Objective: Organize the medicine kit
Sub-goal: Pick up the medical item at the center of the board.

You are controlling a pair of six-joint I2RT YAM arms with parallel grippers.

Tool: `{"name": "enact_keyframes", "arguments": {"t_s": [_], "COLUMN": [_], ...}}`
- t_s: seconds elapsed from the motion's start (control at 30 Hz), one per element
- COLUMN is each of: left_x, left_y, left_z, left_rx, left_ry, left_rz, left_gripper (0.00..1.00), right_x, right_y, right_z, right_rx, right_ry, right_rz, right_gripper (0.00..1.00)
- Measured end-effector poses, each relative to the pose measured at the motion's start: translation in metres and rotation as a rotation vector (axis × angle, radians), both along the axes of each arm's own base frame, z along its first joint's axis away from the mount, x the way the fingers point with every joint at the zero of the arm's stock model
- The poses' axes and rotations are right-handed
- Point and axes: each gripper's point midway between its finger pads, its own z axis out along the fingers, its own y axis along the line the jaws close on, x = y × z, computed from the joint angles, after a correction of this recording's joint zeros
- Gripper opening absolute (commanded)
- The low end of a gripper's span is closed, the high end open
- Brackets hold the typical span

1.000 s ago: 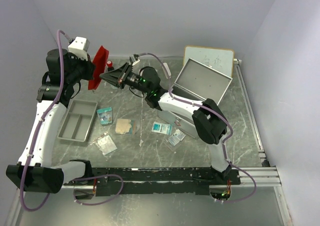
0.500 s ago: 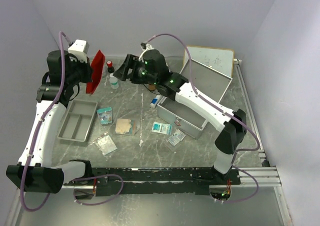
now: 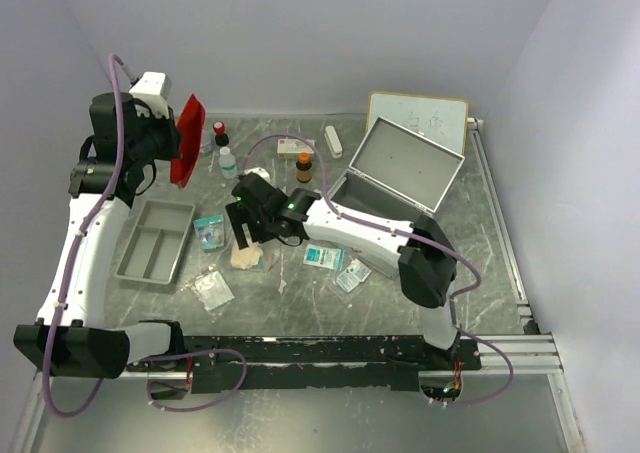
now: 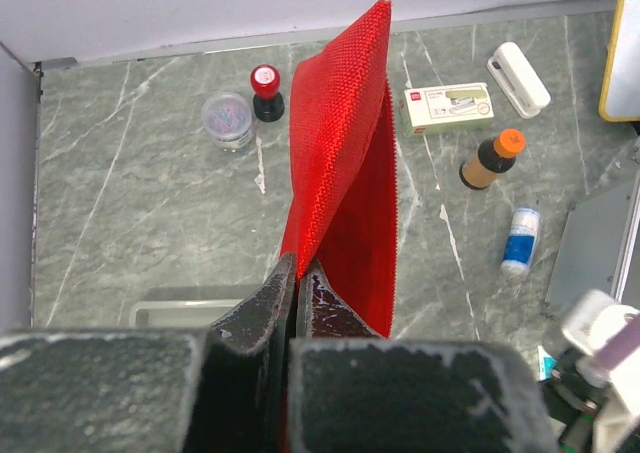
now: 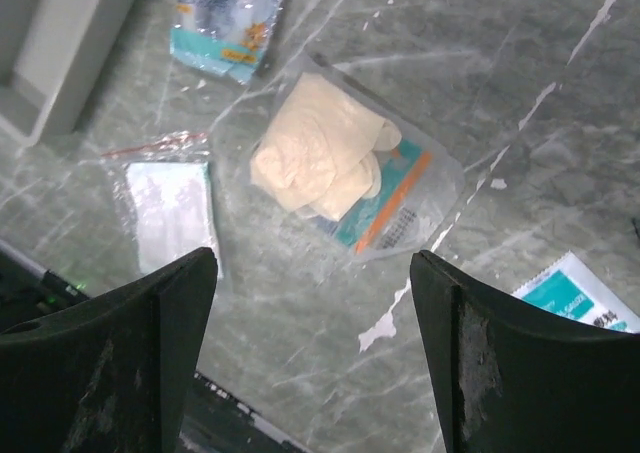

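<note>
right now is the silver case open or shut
Open. The silver case has its lid swung back, with the lid's grey inner face showing in the top view.

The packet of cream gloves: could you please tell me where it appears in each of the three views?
Top external: the glove packet lies on the table left of centre, to the right of the grey tray.
Left wrist: not in it.
Right wrist: the packet fills the middle of the picture.
Shared landmark: the grey tray, a sliver at the bottom of the left wrist view and in the upper left corner of the right wrist view.
</note>
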Motion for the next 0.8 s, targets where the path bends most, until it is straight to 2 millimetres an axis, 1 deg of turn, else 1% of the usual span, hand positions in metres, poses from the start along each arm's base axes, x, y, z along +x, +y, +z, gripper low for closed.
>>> {"name": "enact_keyframes", "arguments": {"t_s": [0.07,0.17,0.27,0.43,0.57,0.67,0.8], "left_x": [0.001,0.001,0.002,0.002,0.002,0.002,0.002], "left_y": [0.003,0.009,0.015,0.021,0.025,0.028,0.028], "left_z": [0.000,-0.002,-0.005,-0.008,-0.008,-0.009,-0.009], "left_rx": [-0.005,-0.009,-0.014,-0.015,-0.016,-0.018,-0.021], "left_ry": [0.003,0.012,0.027,0.040,0.041,0.042,0.042], "left_rz": [0.012,0.031,0.049,0.065,0.076,0.084,0.084], "left_gripper": [0.07,0.07,0.07,0.07,0.07,0.07,0.07], "right_x": [0.005,0.019,0.037,0.052,0.061,0.065,0.065], "right_y": [0.004,0.018,0.041,0.067,0.085,0.097,0.102], "right_z": [-0.013,-0.024,-0.035,-0.056,-0.068,-0.072,-0.077], "right_rx": [-0.021,-0.022,-0.005,0.004,0.013,0.031,0.045], "right_ry": [0.002,-0.016,-0.037,-0.045,-0.046,-0.047,-0.035], "right_rz": [0.001,-0.001,-0.004,-0.001,0.004,0.010,0.020], "right_gripper": [0.78,0.76,0.74,0.71,0.71,0.71,0.72]}}
